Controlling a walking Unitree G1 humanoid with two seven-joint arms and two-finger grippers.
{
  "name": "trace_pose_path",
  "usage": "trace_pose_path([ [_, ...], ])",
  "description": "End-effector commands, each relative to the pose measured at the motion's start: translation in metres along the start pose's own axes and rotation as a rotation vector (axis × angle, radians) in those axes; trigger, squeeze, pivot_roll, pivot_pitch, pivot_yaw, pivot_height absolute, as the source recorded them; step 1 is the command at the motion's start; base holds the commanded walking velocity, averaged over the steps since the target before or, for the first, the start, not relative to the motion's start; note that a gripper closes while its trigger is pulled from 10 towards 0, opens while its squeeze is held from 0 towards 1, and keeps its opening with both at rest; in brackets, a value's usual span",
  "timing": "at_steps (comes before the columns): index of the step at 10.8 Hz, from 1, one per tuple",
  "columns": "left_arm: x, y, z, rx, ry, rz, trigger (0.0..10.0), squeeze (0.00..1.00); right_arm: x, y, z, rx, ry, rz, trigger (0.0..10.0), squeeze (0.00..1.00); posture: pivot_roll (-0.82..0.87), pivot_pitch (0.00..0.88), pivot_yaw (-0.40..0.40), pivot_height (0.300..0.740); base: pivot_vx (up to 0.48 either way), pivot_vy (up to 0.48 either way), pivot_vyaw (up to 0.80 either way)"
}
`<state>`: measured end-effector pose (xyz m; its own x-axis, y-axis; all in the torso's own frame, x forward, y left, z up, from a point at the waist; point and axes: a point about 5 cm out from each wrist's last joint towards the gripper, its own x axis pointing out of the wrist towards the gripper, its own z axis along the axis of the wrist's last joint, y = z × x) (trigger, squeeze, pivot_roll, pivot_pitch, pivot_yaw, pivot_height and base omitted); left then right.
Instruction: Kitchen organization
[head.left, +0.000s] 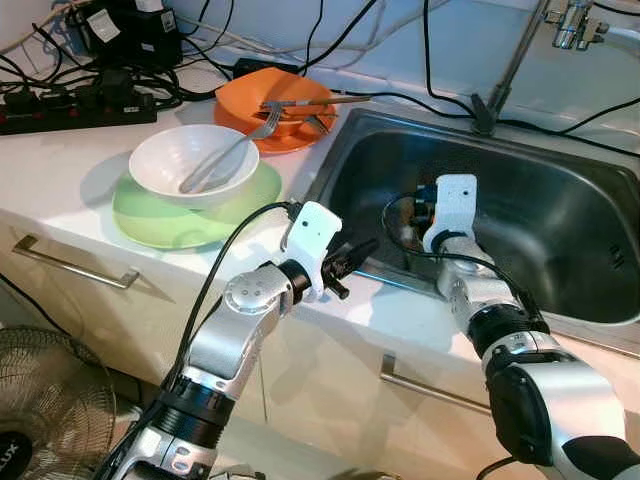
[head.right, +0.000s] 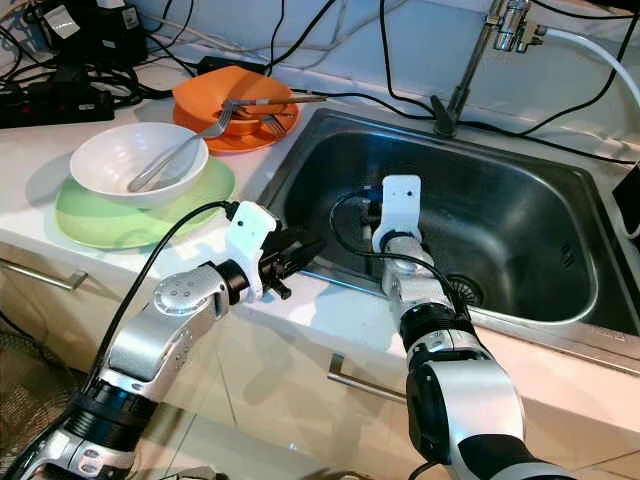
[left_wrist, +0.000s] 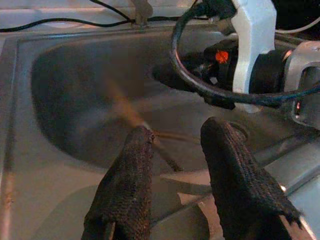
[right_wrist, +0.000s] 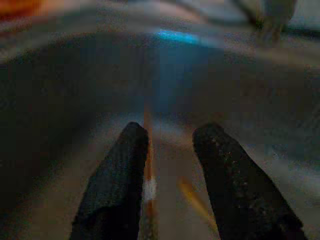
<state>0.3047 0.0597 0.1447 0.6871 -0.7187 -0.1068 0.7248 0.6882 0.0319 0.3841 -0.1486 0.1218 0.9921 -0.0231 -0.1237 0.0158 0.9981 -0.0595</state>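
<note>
My left gripper (head.left: 352, 256) hovers over the near rim of the steel sink (head.left: 560, 215), open, with nothing between its fingers (left_wrist: 130, 170). My right gripper (right_wrist: 170, 137) is down inside the sink near its left wall, open, behind its white wrist mount (head.left: 456, 200) in the eye views. Thin brownish sticks (left_wrist: 131, 111), blurred, lie on the sink floor; one stick (right_wrist: 148, 155) runs close along a right fingertip. On the counter, an orange plate (head.left: 240, 100) carries forks (head.left: 300, 102). A white bowl (head.left: 165, 150) with a utensil (head.left: 215, 165) stands on a green plate (head.left: 170, 222).
A power strip (head.left: 70, 105) and tangled black cables (head.left: 190, 45) crowd the counter's back left. The tap (head.left: 570, 20) rises behind the sink. Drawer handles (head.left: 70, 265) run below the counter edge. A fan (head.left: 45, 395) stands on the floor at lower left.
</note>
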Motion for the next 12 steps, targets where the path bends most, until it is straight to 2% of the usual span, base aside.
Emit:
trace_pose_path([
  [1,0.0,-0.005,-0.009,-0.01,0.04,-0.013,10.0,0.0,0.004,-0.004,0.023,-0.019,-0.106,-0.017,10.0,0.0,0.07,0.0,-0.078,0.74,0.0,0.0,0.0],
  [2,-0.001,-0.004,-0.009,-0.01,0.031,0.0,10.0,0.0,0.002,-0.011,0.048,-0.007,-0.264,-0.021,10.0,0.0,0.06,0.0,-0.078,0.74,0.0,0.0,0.0],
  [3,-0.001,-0.004,-0.009,-0.012,0.024,0.008,10.0,0.0,-0.001,-0.015,0.058,-0.014,-0.334,-0.024,10.0,0.0,0.05,0.0,-0.078,0.74,0.0,0.0,0.0],
  [4,-0.001,-0.003,-0.008,-0.009,0.001,0.03,10.0,0.0,-0.014,-0.024,0.07,-0.067,-0.465,-0.028,10.0,0.0,0.04,0.0,-0.079,0.74,0.0,0.0,0.0],
  [5,0.0,-0.003,-0.008,-0.007,-0.001,0.033,10.0,0.0,-0.02,-0.026,0.07,-0.091,-0.493,-0.031,10.0,0.0,0.04,0.0,-0.08,0.74,0.0,0.0,0.0],
  [6,-0.001,-0.002,-0.008,-0.005,-0.005,0.044,10.0,0.0,-0.035,-0.029,0.06,-0.117,-0.519,-0.016,10.0,0.0,0.03,0.0,-0.079,0.74,0.0,0.0,0.0],
  [7,-0.001,-0.001,-0.008,-0.007,-0.014,0.057,10.0,0.0,-0.045,-0.029,0.049,-0.104,-0.51,-0.001,10.0,0.0,0.02,0.0,-0.076,0.74,0.0,0.0,0.0],
  [9,-0.003,0.003,-0.007,0.005,-0.034,0.082,10.0,0.0,-0.065,-0.021,0.034,-0.067,-0.476,0.015,10.0,0.0,0.01,0.002,-0.07,0.74,0.0,0.0,0.0],
  [12,-0.003,0.008,0.0,0.032,-0.092,0.143,10.0,0.0,-0.069,0.001,0.01,-0.015,-0.386,0.065,10.0,0.0,0.02,0.019,-0.069,0.74,0.0,0.0,0.0],
])
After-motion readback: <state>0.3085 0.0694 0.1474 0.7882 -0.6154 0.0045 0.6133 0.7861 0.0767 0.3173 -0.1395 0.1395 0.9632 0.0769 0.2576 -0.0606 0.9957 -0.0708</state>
